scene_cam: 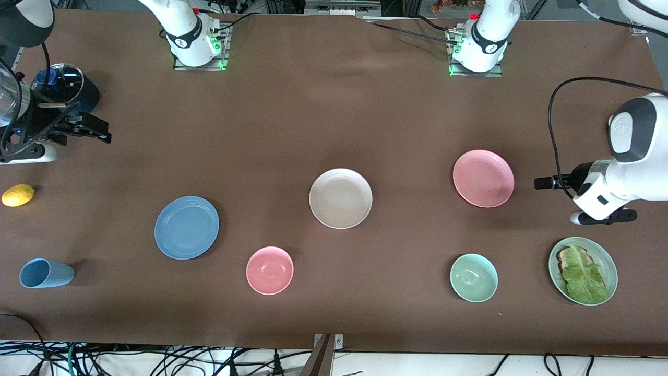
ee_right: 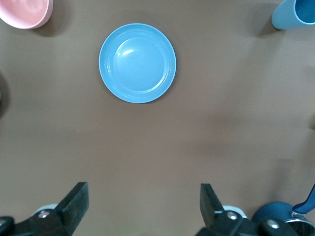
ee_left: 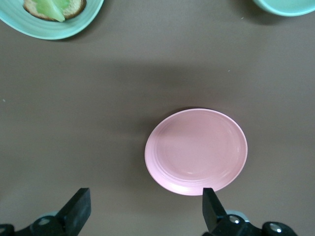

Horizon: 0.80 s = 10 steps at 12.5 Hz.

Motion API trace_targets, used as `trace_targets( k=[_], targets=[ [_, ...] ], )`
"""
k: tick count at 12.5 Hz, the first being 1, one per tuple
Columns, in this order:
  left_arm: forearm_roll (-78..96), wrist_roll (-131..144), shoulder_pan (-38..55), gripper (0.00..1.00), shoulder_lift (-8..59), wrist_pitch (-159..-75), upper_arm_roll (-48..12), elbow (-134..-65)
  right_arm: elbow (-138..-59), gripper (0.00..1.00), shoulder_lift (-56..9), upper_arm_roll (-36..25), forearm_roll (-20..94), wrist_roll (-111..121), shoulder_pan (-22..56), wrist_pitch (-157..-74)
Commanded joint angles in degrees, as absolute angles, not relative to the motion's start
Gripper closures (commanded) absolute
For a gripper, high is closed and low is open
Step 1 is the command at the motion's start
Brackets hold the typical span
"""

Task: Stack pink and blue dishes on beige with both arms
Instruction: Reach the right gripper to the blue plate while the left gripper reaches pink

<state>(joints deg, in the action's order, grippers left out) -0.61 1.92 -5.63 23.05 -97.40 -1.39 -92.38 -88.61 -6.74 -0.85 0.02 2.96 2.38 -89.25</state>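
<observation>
The beige plate [scene_cam: 341, 198] lies mid-table. The dusty blue plate [scene_cam: 187, 227] lies toward the right arm's end and also shows in the right wrist view [ee_right: 137, 63]. The pale pink plate [scene_cam: 483, 178] lies toward the left arm's end. My left gripper [scene_cam: 605, 216] hangs open over bare table beside the pink plate [ee_left: 196, 151], holding nothing [ee_left: 145, 196]; one fingertip [ee_left: 210, 202] overlaps the plate's rim in the left wrist view. My right gripper [scene_cam: 78, 128] hangs open and holds nothing [ee_right: 142, 191], over bare table at the right arm's end, well short of the blue plate.
Nearer the front camera are a pink bowl [scene_cam: 270, 270], a light blue cup [scene_cam: 46, 273] standing upright, a green bowl [scene_cam: 473, 277] and a green plate [scene_cam: 595, 243] with toast and lettuce. A lemon [scene_cam: 18, 195] and a dark blue lidded pot [scene_cam: 68, 86] sit at the right arm's end.
</observation>
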Motion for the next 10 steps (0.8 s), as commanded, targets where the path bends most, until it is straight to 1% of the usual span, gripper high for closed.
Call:
trace_targets(
  k=[1,3,5,10],
  targets=[
    [-0.09,0.62,-5.98,0.0,22.77,-101.31,-1.32,-96.3,-88.42,0.0,-7.64,-0.62,-1.05,4.31,2.2,-89.3],
    [-0.18,0.62,-5.98,0.0,19.36,-108.77,-1.58,-105.16,-88.33,0.0,-10.62,-0.62,-0.88,4.31,2.11,-89.91],
    [-0.18,0.53,-6.06,0.0,16.36,-115.63,-1.58,-112.9,-88.33,0.0,-13.78,-0.62,-1.05,4.31,2.2,-92.36],
    [-0.18,0.53,-5.98,0.0,12.57,-134.08,-1.67,-128.38,-88.59,0.0,-19.94,-0.7,-2.02,4.31,2.02,-99.83]
  ],
)
